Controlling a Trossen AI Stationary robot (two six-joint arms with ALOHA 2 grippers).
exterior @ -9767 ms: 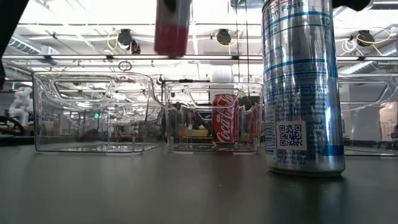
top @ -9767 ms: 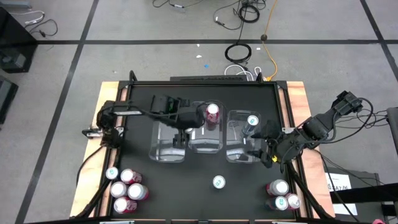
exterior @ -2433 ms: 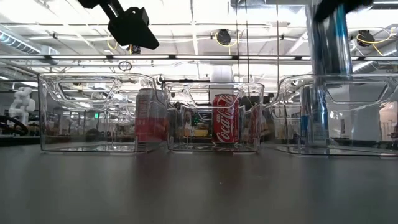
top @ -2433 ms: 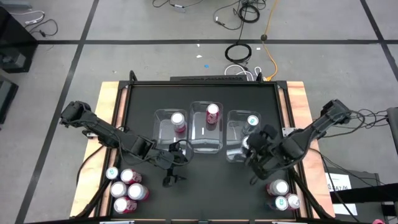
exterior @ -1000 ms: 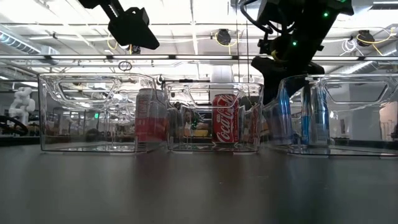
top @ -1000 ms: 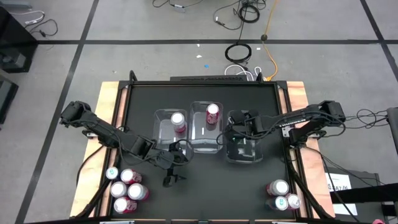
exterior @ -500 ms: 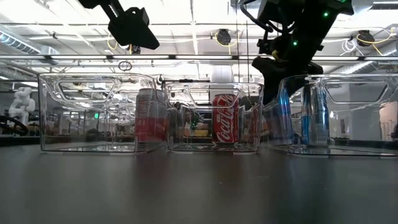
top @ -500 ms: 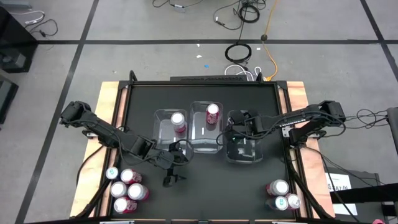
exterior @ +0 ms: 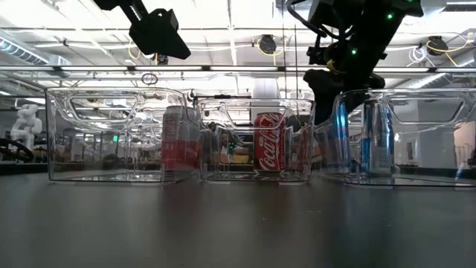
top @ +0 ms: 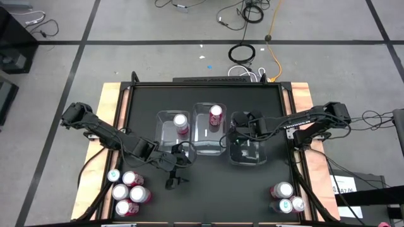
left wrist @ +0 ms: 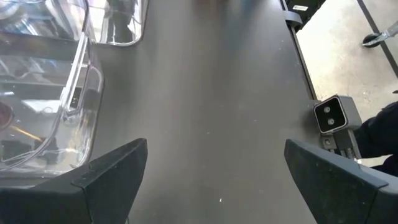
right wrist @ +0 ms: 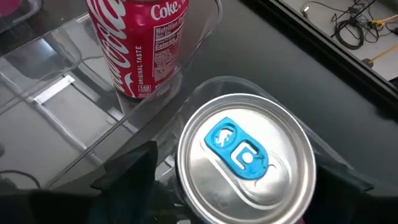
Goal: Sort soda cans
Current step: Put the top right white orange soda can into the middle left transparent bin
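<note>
Behind right hand [right wrist: 245,205]'s blue-tabbed can [right wrist: 245,155], "Coke" can [right wrist: 140,46].

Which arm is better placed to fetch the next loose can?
Left, likely: its open tool hangs near the front-left cans, while the right tool is over the right bin.

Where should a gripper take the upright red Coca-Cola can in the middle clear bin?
Grip the red Coca-Cola can across its round body near the top, coming straight down. It stands upright inside the middle clear plastic bin, whose walls block a side approach; only the bin's open top is free.
</note>
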